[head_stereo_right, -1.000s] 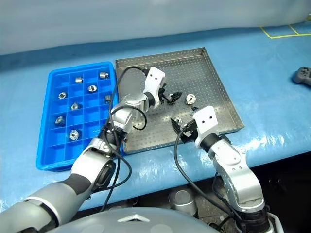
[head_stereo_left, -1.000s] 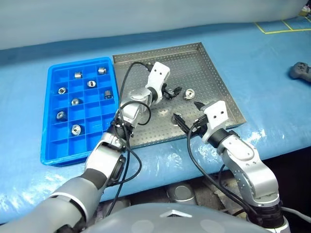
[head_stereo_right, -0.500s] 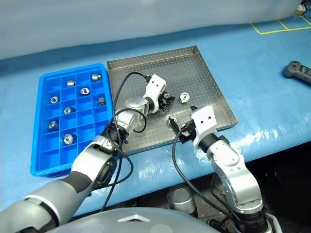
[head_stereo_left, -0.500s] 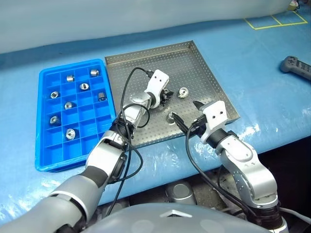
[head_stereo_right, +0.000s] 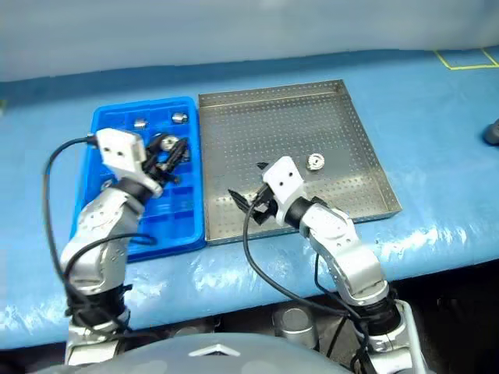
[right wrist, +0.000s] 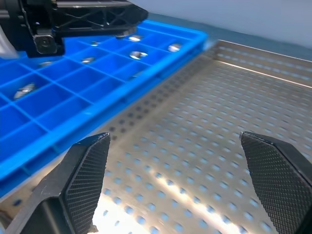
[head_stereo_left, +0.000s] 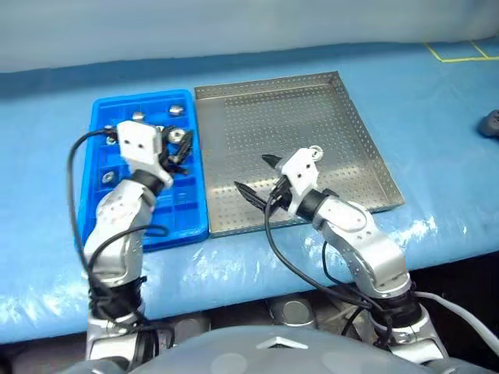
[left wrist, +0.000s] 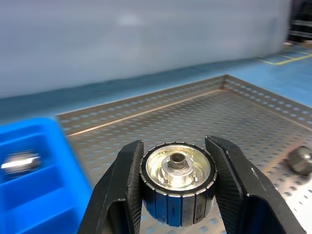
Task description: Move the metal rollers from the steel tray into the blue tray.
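The left pincer (left wrist: 178, 195) is clenched on a metal roller (left wrist: 178, 183), a short ribbed cylinder with a shiny face and a central hole, squeezed between its two black fingers (left wrist: 119, 195). In the head views this pincer (head_stereo_left: 178, 152) hangs over the upper part of the blue tray (head_stereo_left: 100, 109), which lies on the blue worktop (head_stereo_left: 437, 140) just left of the steel tray (head_stereo_left: 312, 109), their long sides touching or nearly so. Several other rollers already sit in separate compartments of the blue tray, among them one near its far edge (head_stereo_right: 180, 118) and another beside it (head_stereo_right: 140, 122).

The right pincer (head_stereo_left: 253, 176) is released, its fingers (right wrist: 87, 168) spread wide apart with nothing between them. It hovers over the near left part of the steel tray's perforated floor, pointing toward the blue tray.

One roller (head_stereo_right: 315, 162) is left lying on the steel tray's floor, right of the middle, just beyond the right wrist. A dark object (head_stereo_left: 491, 123) lies at the far right edge of the worktop, too cut off to identify
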